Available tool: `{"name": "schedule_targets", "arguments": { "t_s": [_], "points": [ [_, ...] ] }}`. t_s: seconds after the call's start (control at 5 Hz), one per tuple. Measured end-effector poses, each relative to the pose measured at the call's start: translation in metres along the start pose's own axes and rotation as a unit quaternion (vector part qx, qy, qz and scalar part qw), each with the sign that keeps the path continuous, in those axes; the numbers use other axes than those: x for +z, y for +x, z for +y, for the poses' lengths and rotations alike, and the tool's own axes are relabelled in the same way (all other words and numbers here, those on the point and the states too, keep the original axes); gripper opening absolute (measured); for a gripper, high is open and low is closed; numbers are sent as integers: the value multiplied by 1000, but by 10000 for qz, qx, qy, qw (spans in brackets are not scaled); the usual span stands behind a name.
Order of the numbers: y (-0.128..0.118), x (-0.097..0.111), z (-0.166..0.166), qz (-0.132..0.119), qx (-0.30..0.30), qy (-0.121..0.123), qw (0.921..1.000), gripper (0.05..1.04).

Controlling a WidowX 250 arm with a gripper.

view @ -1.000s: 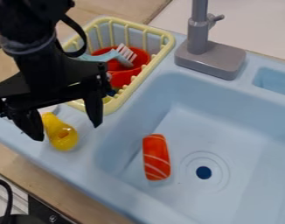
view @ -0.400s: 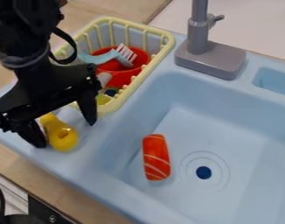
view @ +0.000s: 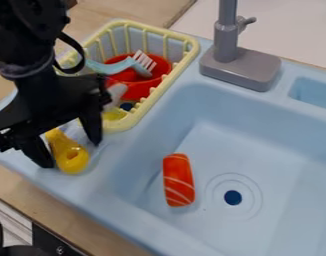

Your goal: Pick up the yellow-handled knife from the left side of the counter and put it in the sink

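My gripper (view: pixel 71 152) hangs at the left, over the sink's left ledge. It is open, with one finger on each side of a yellow toy (view: pixel 70 154) that has a narrow neck and a rounded end. The toy lies on the ledge, its upper end partly behind the gripper. Whether either finger touches it, I cannot tell. An orange toy piece with pale stripes (view: pixel 178 180) lies in the light blue sink basin, left of the drain (view: pixel 233 197).
Behind the gripper stands a yellow dish rack (view: pixel 181 61) holding a red pot (view: pixel 135 92) and a light blue fork (view: pixel 119 65). The grey faucet base (view: pixel 241 67) rises at the sink's back edge. Wooden counter (view: pixel 92 220) runs along the lower left.
The gripper has shifted slightly left and its fingers now stand closer together around the yellow toy. The orange piece has not moved.
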State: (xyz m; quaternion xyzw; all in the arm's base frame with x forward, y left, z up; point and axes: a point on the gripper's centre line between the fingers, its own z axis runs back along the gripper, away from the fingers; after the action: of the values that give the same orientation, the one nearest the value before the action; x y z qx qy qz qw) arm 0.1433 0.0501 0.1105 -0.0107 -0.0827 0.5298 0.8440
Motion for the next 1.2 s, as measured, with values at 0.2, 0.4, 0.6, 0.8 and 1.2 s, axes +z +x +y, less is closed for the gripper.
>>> {"name": "schedule_targets", "arguments": {
  "t_s": [0.2,0.4,0.6,0.8,1.2],
  "points": [
    [1,0,2,15,32,9,10000,469],
    [-1,2,3,-43,-116,-11,9999,331],
    [-9,7,6,127,-281,190,9993,328],
    [-15,13,8,342,-457,303,9979,328],
    [-33,64,13,456,-579,314,9968,328]
  ]
}}
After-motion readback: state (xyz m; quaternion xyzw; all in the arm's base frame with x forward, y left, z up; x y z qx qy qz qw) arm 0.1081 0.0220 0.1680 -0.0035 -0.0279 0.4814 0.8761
